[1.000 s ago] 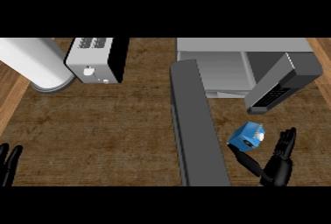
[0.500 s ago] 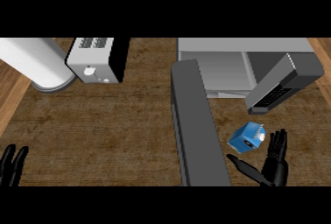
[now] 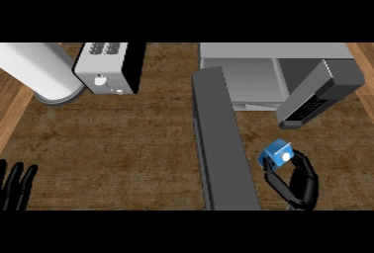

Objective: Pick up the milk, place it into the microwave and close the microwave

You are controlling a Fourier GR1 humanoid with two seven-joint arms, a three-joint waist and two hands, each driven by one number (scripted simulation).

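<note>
The milk (image 3: 276, 152) is a small blue carton with a white cap, lying tilted on the wooden counter just right of the microwave's open door (image 3: 320, 94). My right hand (image 3: 300, 182) comes up from the lower edge right under the carton. Its fingers (image 3: 303, 167) curve over to the carton's right side and cap, and the thumb curls in under its lower end. The grey microwave (image 3: 245, 74) stands at the back right with its cavity open. At the lower left edge my left hand (image 3: 15, 185) rests open, fingers up.
The long dark grey door (image 3: 223, 148) runs from the microwave's front down to the lower edge, just left of the milk. A toaster (image 3: 110, 66) and a thick white cylinder (image 3: 36, 69) stand at the back left. The wooden counter (image 3: 116, 148) lies between them.
My right hand has gone from spread open beside the milk to curled round its lower end. The carton has barely shifted. The left hand stays at the lower left.
</note>
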